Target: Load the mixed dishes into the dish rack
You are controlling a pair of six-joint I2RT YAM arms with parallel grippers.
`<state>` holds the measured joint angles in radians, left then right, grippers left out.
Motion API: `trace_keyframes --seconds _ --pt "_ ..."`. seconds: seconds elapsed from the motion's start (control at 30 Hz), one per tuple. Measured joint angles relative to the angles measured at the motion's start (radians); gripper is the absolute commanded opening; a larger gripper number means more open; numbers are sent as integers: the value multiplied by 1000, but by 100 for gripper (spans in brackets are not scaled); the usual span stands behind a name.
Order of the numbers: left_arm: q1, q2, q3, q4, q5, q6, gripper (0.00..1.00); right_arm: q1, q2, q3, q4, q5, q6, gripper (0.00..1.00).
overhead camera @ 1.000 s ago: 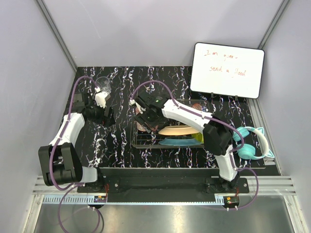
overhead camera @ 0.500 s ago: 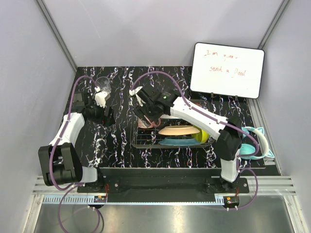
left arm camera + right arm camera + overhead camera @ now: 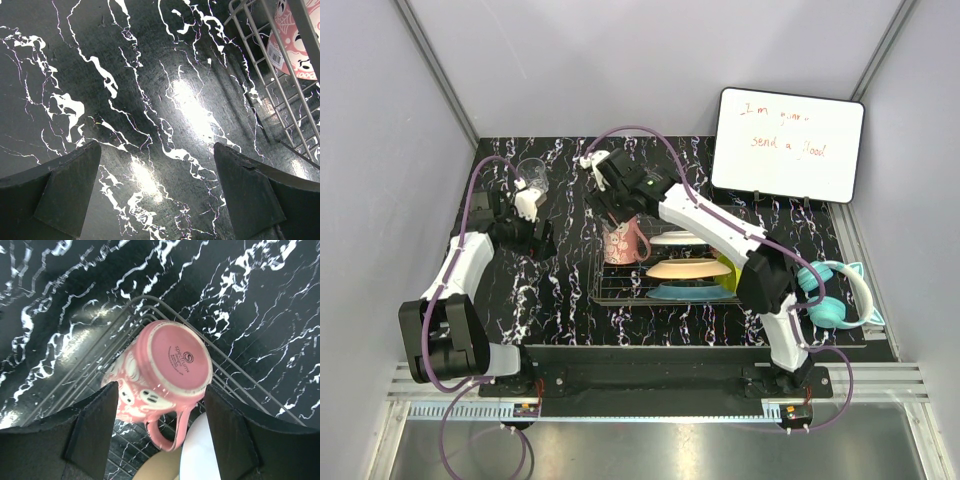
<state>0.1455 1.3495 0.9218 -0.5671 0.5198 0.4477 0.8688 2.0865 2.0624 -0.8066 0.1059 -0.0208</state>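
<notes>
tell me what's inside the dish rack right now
The dish rack holds a pink mug, base up, at its left end, then a white plate, a peach plate and a teal plate. The right arm covers part of the rack's right end, where a lime-green dish is partly visible.

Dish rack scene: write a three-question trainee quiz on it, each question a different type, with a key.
1. True or false: the pink mug sits in the dish rack with its base facing up.
2. Which dish stands on the table outside the rack? A. clear glass B. peach plate C. teal plate
3. Fill in the blank: the right gripper hangs above the mug with its jaws ____.

Key: 1 true; 2 A; 3 open.
</notes>
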Motion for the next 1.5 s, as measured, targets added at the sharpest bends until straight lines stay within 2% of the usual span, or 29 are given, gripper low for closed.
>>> trace_keyframes --seconds 0.97,1.5 --pt "18 0 0 0 -1 14 99 -13 29 -75 142 -176 59 67" --pt "19 0 0 1 -1 19 99 -14 -100 -261 183 -240 124 63"
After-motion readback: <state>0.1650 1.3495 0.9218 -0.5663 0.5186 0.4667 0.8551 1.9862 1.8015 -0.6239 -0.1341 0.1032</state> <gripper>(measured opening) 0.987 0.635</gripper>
